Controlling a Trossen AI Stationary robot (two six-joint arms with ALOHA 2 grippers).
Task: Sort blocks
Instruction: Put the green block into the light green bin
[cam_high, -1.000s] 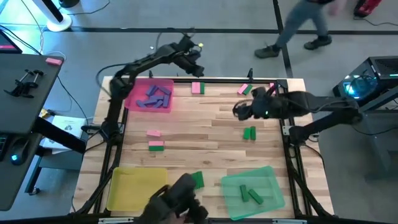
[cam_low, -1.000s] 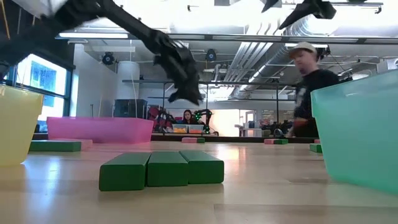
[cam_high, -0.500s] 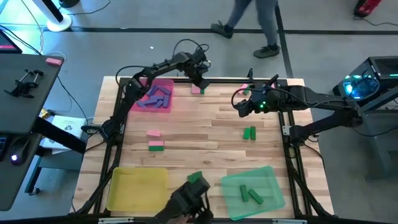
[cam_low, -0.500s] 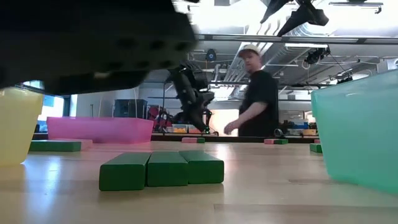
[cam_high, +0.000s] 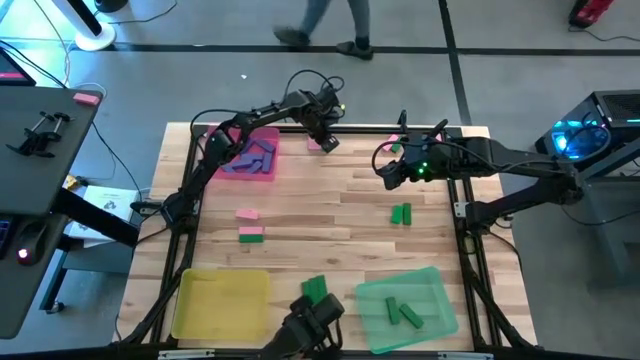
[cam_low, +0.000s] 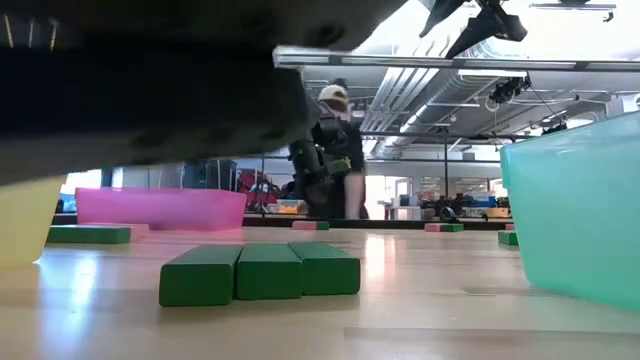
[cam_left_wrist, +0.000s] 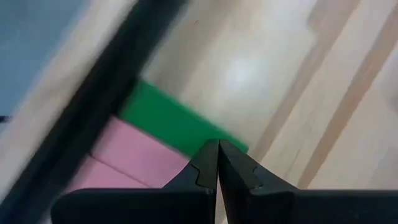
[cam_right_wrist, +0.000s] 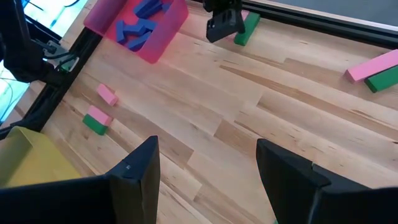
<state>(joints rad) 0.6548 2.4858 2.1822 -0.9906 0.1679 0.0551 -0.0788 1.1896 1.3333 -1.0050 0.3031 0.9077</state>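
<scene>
At the table's far edge a green block (cam_left_wrist: 177, 124) and a pink block (cam_left_wrist: 134, 158) lie side by side against the dark frame rail. My left gripper (cam_high: 327, 142) is shut and points steeply down. Its tips (cam_left_wrist: 217, 149) are at the green block's edge. In the right wrist view it (cam_right_wrist: 224, 26) stands next to that green block (cam_right_wrist: 247, 28). My right gripper (cam_right_wrist: 211, 180) hovers open, high over the table's far right part, with nothing between its fingers. Other blocks lie loose on the table: a green pair (cam_high: 400, 213), a pink and a green one (cam_high: 248, 225), and green ones (cam_low: 260, 272) near the front edge. My left gripper comes at the green block from above, slanting, its shut tips at the block's edge (cam_left_wrist: 233, 144). I cannot tell whether they touch it.
A pink tray (cam_high: 268, 140) holding purple-blue blocks stands at the far left. A yellow tray (cam_high: 220, 300) sits at the near left and a green tray (cam_high: 432, 290) with two green blocks at the near right. A pink and green pair (cam_high: 392, 143) lies far right. A person (cam_low: 340, 150) walks behind the table.
My left gripper has come almost straight down to the pink and green pair at the far edge, tipping more steeply. The person beyond the table has walked toward the left.
</scene>
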